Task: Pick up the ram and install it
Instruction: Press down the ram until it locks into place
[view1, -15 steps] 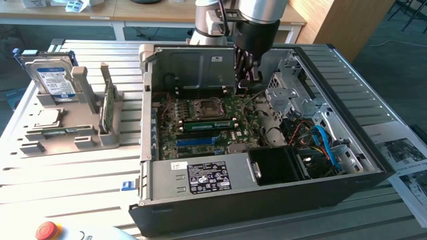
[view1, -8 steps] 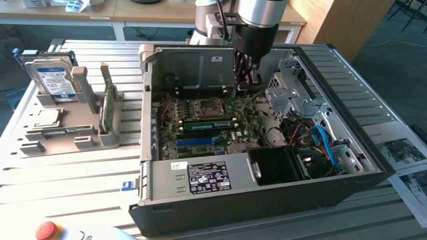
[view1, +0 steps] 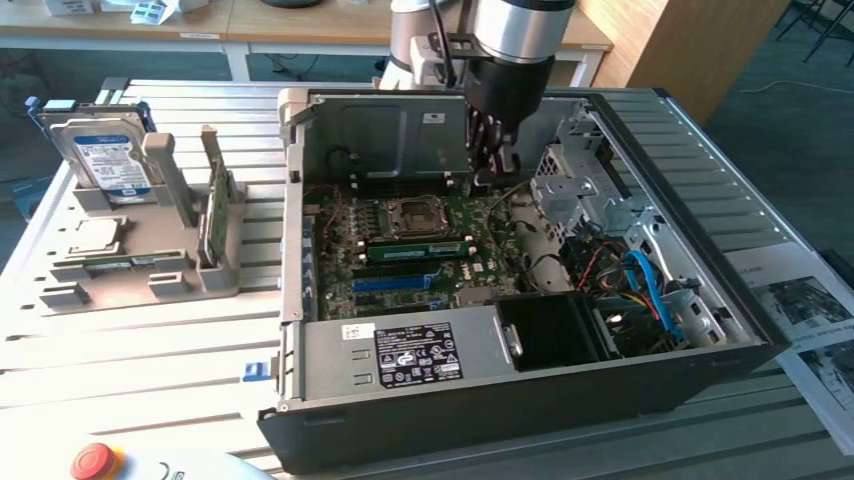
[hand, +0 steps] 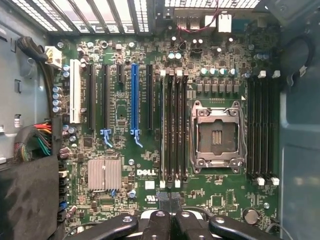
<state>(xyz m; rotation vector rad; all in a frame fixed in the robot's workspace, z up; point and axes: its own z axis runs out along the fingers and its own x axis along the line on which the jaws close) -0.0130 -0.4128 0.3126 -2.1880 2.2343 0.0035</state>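
Note:
The ram (view1: 416, 248), a long narrow green stick, stands in a slot beside the bare CPU socket (view1: 414, 215) inside the open computer case (view1: 534, 400). My gripper (view1: 489, 172) hangs above the motherboard toward the case's back wall, higher than the stick and apart from it. In the wrist view the gripper (hand: 172, 216) is shut, its black fingers pressed together with nothing showing between them. It looks straight down on the bank of memory slots (hand: 174, 125) next to the CPU socket (hand: 217, 135).
On the exterior view's left, a grey holder (view1: 200, 275) carries a hard drive (view1: 104, 155), an upright green card (view1: 214, 205) and a small chip (view1: 94, 237). Cables (view1: 647, 285) and a black fan duct (view1: 554, 330) fill the case's right side. A red button (view1: 94, 460) sits at the front.

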